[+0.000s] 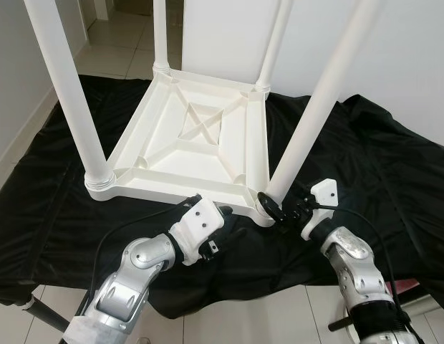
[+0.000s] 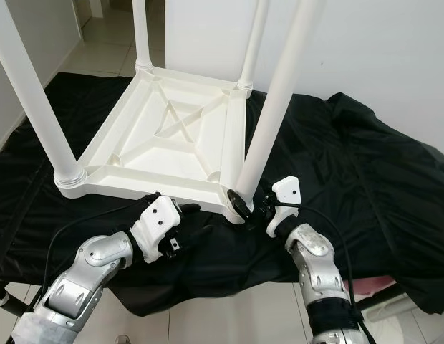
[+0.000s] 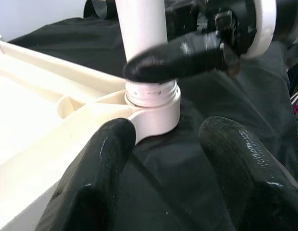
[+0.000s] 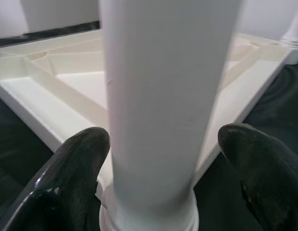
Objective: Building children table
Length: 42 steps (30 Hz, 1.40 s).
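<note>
Nearest the lens: right gripper (image 1: 273,206), black fingers spread either side of the white tubular plastic leg (image 1: 308,125), bracketing it just above its socket without clamping. Left gripper (image 1: 223,210) likewise parted, low beside that same near corner of the upturned white plastic children's table top (image 1: 197,143), above the black cloth (image 1: 365,165) over the work table. Probably seating or tightening the fourth leg. Next: close on the leg, press or twist home. Other three legs upright; cloth folds bunched near the corner.

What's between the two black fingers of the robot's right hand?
The white table leg stands between the right hand's fingers, which straddle it just above the corner socket; the right wrist view shows it best.
</note>
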{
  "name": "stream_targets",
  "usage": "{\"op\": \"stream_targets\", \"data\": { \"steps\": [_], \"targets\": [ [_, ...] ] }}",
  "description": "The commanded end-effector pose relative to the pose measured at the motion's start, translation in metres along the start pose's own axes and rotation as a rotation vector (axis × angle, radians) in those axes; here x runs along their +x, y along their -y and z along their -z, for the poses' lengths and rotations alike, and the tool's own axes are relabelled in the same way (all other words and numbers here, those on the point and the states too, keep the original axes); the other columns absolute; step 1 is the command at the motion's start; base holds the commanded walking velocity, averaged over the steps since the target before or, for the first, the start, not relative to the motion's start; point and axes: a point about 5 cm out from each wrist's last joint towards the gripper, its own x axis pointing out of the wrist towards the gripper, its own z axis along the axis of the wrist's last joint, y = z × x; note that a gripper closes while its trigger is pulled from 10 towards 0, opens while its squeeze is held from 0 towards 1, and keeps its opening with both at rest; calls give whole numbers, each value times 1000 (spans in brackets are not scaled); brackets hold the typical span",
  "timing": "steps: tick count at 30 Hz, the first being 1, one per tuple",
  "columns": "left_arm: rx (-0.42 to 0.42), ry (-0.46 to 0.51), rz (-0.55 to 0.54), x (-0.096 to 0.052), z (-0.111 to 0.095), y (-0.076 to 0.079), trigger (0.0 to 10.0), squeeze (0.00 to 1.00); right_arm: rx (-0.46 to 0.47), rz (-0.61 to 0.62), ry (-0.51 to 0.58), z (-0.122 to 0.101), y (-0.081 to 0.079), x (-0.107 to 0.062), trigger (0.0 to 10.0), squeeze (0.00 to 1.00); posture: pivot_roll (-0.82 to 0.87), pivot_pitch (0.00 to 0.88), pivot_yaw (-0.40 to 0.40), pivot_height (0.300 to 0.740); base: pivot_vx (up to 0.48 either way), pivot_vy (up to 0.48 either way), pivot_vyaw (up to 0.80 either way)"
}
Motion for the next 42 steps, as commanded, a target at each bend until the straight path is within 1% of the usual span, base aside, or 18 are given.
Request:
{"op": "stream_targets", "data": {
  "steps": [1, 6, 9, 10, 11, 13, 14, 15, 24, 25, 29, 33, 34, 35, 36, 37, 40, 42],
  "targets": [
    [4, -7, -40, 3, -1, 0, 10000, 0, -31, -24, -23, 3, 3, 3, 10000, 0, 39, 28, -120, 740, 0, 0, 0],
    [1, -7, -47, 5, -1, 0, 10000, 0, -39, -61, -18, 1, 0, 16, 10000, 0, 47, 31, -123, 740, 0, 0, 0],
    [1, -7, -50, 5, -1, 0, 10000, 0, -40, -68, -15, 0, -1, 19, 10000, 0, 53, 32, -125, 740, 0, 0, 0],
    [3, -9, -54, 5, -1, 0, 10000, 0, -44, -74, -16, 0, -2, 21, 8471, 0, 59, 33, -128, 740, 0, 0, 0],
    [4, -14, -63, 5, -1, 0, 10000, 0, -45, -81, -18, 0, -3, 22, 3490, 0, 62, 32, -130, 740, 0, 0, 0],
    [5, -17, -69, 5, -1, 0, 10000, 0, -46, -85, -19, 1, -4, 22, 3490, 0, 62, 32, -130, 740, 0, 0, 0],
    [5, -18, -72, 5, -1, 0, 10000, 0, -45, -88, -21, 2, -4, 22, 1882, 0, 62, 32, -130, 740, 0, 0, 0],
    [3, -19, -74, 4, -1, 0, 10000, 0, -42, -87, -23, 3, -4, 21, 0, 0, 64, 34, -130, 740, 0, 0, 0],
    [4, -17, -70, 5, -1, 1, 10000, 0, -27, -60, -19, 7, 0, 17, 0, 0, 57, 38, -121, 740, 0, 0, 0],
    [6, -17, -69, 5, -2, 1, 10000, 0, -13, -49, -15, 8, 0, 17, 10000, 0, 57, 39, -118, 740, 0, 0, 0],
    [10, -17, -71, 6, -2, 1, 10000, 0, 15, 1, -2, 8, 0, 16, 10000, 0, 58, 42, -116, 740, 0, 0, 0],
    [13, -18, -75, 7, -3, 1, 10000, 0, 19, 49, -10, 9, -1, 16, 10000, 0, 57, 44, -116, 740, 0, 0, 0],
    [12, -19, -78, 7, -3, 1, 10000, 0, -8, 102, -50, 13, -2, 17, 10000, 0, 57, 46, -116, 740, 0, 0, 0],
    [12, -19, -78, 7, -3, 1, 10000, 0, -8, 102, -50, 13, -2, 17, 10000, 0, 57, 46, -116, 740, 0, 0, 0],
    [11, -17, -81, 8, -3, 1, 10000, 0, 5, 201, -89, 19, -5, 17, 10000, 0, 55, 48, -118, 740, 0, 0, 0],
    [9, -17, -82, 8, -3, 1, 10000, 0, 12, 239, -96, 20, -7, 17, 10000, 0, 55, 48, -118, 740, 0, 0, 0],
    [9, -16, -82, 8, -3, 1, 10000, 0, 19, 258, -96, 21, -8, 16, 10000, 0, 55, 48, -118, 740, 0, 0, 0],
    [12, -14, -86, 8, -3, 1, 10000, 0, 59, 366, -90, 23, -17, 16, 10000, 0, 58, 52, -126, 740, 0, 0, 0]
  ]
}}
